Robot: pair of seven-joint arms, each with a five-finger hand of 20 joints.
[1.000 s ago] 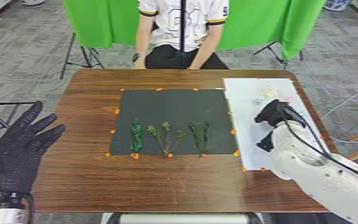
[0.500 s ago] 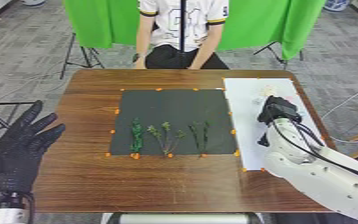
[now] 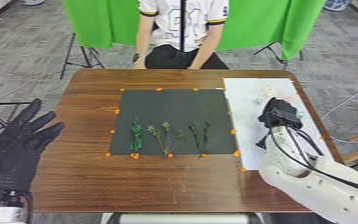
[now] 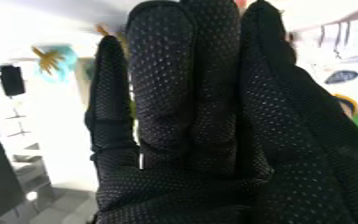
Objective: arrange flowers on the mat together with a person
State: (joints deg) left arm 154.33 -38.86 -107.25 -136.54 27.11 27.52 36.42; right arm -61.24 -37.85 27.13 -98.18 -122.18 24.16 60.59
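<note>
My right hand (image 3: 280,114) is over the white sheet on the right, nearer to me than the pale flowers (image 3: 269,92) at its far part. In the right wrist view the right hand (image 4: 184,120) has its fingers straight, and a light blue flower (image 4: 58,61) with a yellowish middle shows beyond them. Green stems lie on the dark mat (image 3: 171,107): a leafy one (image 3: 136,137) at left, a branched one (image 3: 166,139) in the middle and thin ones (image 3: 199,136) at right. My left hand (image 3: 20,147) is open off the table's left side.
The white sheet (image 3: 244,100) lies right of the dark mat on the brown table (image 3: 158,182). Orange bits of tape mark the edges of both. A person sits at the far side with both hands off the things. A green cloth (image 3: 264,25) hangs behind.
My right hand has turned slightly, still over the white sheet, and its forearm has swung with it. The stems on the mat have stayed put.
</note>
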